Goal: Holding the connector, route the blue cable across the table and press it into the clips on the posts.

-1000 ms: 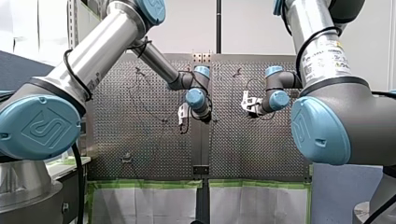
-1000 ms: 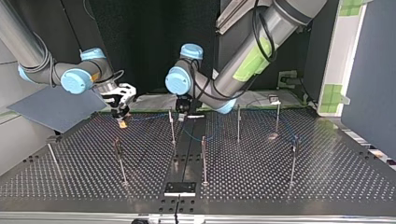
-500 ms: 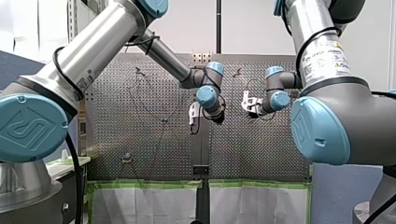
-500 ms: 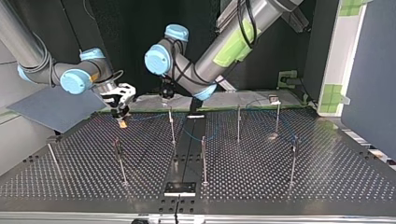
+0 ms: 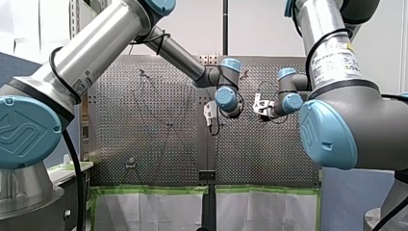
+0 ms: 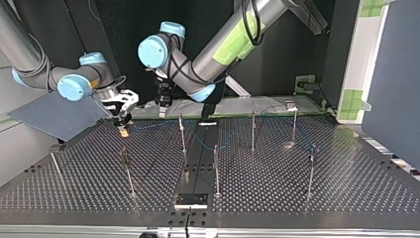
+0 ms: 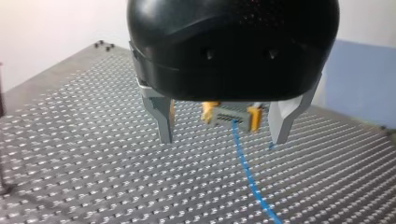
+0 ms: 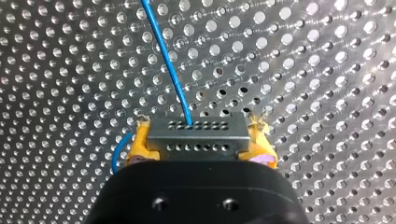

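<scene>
Blue cable (image 8: 164,52): leaves the face of the connector (image 8: 197,136) and runs away ahead of my right gripper (image 8: 198,142), over the perforated bench (image 8: 327,70).
Connector: grey, clamped between the right gripper's yellow pads (image 8: 139,143), just above the bench.
Left gripper (image 7: 223,128): metal fingers (image 7: 161,116) spread wide with nothing between them; connector ahead of it, apart.
Posts (image 6: 182,134): upright on the bench, apart from both grippers.

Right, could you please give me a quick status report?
Left gripper open, empty. Right gripper shut on connector, blue cable trailing over table. Posts nearby, clip seating unclear.
</scene>
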Controlling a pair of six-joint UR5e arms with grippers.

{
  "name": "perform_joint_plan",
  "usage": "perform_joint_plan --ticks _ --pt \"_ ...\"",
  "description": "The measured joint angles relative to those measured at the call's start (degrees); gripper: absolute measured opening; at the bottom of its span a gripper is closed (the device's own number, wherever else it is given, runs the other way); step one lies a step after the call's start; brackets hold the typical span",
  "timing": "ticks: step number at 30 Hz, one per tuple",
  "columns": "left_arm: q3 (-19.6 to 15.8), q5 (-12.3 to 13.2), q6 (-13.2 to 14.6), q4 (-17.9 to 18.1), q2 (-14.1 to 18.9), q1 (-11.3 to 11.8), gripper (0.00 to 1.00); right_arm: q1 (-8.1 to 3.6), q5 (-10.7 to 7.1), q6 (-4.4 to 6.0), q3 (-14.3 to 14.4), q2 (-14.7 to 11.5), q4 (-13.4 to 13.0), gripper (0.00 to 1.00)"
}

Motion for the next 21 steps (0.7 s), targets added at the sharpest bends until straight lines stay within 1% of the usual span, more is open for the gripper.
perform_joint_plan --ticks 3,6,9,15,17,21 --pt "1.06 -1.32 -0.86 -0.01 -0.95 -0.45 1.00 -0.21 -0.14 0.00 -0.02 -0.01 0.12 0.00" --pt "2.61 -2.39 -1.81 -1.25 -2.48 -0.80 1.00 -0.36 -0.19 0.00 -0.10 -0.04 0.24 0.00" --pt "4.43 -2.66 -2.52 -2.99 -4.30 -1.12 1.00 -0.45 -0.33 0.00 -0.16 -0.04 0.30 0.00" --pt "7.88 -2.86 -2.92 -6.27 -7.74 -1.61 1.00 -0.56 -0.82 0.00 -0.21 -0.05 0.32 0.00" --pt "8.88 -3.11 -3.02 -6.37 -8.73 -1.64 1.00 -0.58 -0.86 0.00 -0.22 -0.04 0.32 0.00" --pt "11.38 -4.25 -3.11 -5.39 -11.24 -1.38 1.00 -0.66 -0.88 0.00 -0.23 -0.03 0.32 0.00"
